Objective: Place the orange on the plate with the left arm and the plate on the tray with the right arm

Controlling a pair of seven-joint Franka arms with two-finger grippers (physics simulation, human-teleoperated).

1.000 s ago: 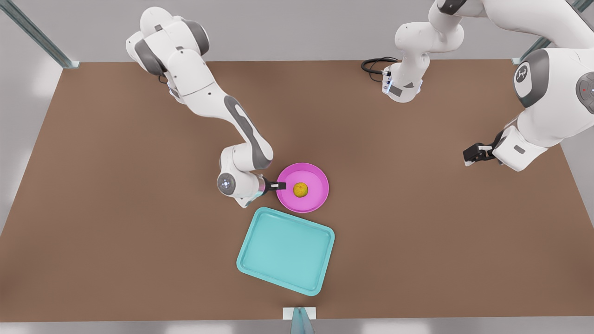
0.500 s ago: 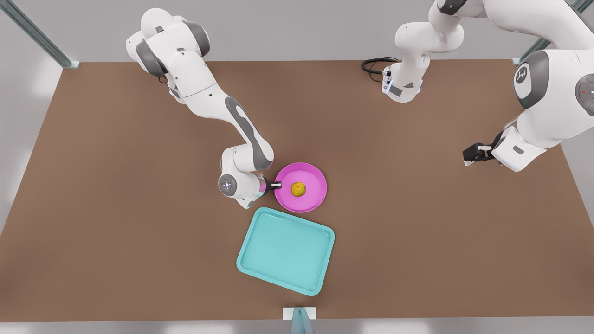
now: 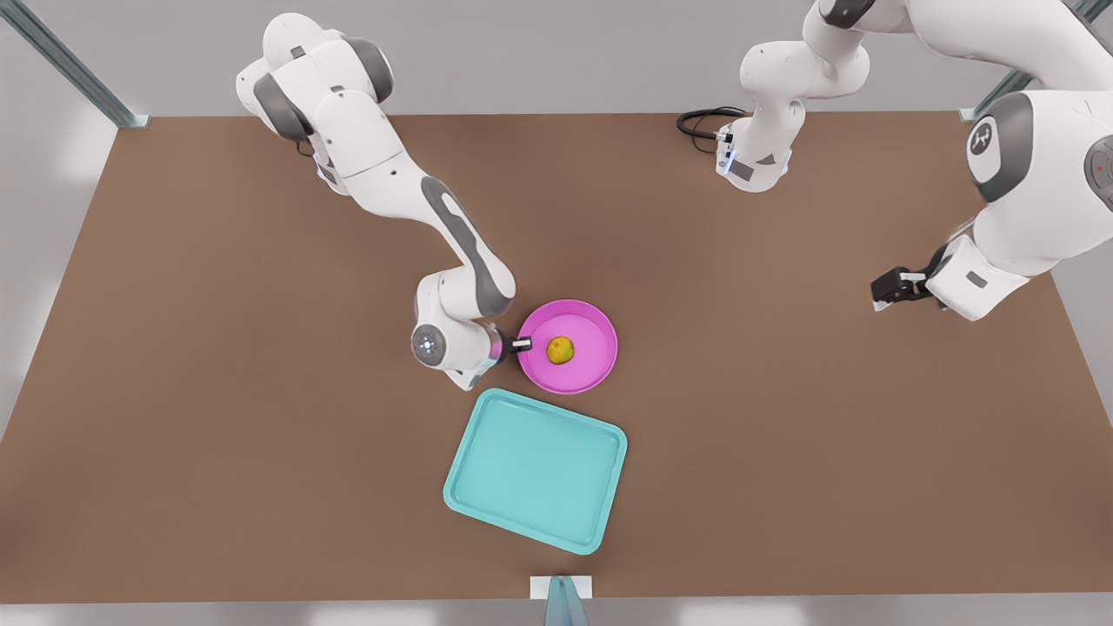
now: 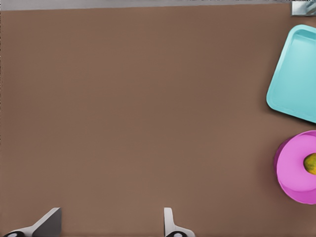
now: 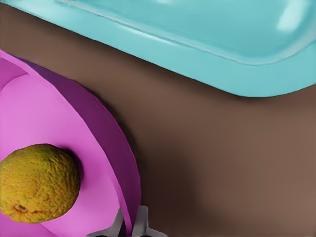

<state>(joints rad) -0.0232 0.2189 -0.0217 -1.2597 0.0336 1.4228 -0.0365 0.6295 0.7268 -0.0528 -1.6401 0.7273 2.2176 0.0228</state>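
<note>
The orange (image 3: 560, 349) lies in the middle of the pink plate (image 3: 591, 365), which is just beyond the teal tray (image 3: 535, 469). My right gripper (image 3: 522, 344) is shut on the plate's rim at the side toward the front view's left. In the right wrist view the fingers (image 5: 143, 223) pinch the rim of the plate (image 5: 49, 113), with the orange (image 5: 37, 182) close by and the tray (image 5: 197, 44) beyond a strip of table. My left gripper (image 3: 883, 291) waits open, far off at the front view's right. In its wrist view the left gripper (image 4: 108, 224) is over bare table.
A black cable (image 3: 704, 122) coils by an arm base (image 3: 755, 165) at the back. A metal post (image 3: 561, 598) stands at the table's front edge. The left wrist view also shows the tray (image 4: 296, 74), plate (image 4: 291, 168) and orange (image 4: 311, 164).
The plate with the orange has shifted slightly away from the tray, held by my right gripper. My left gripper has drifted a little toward the front view's right.
</note>
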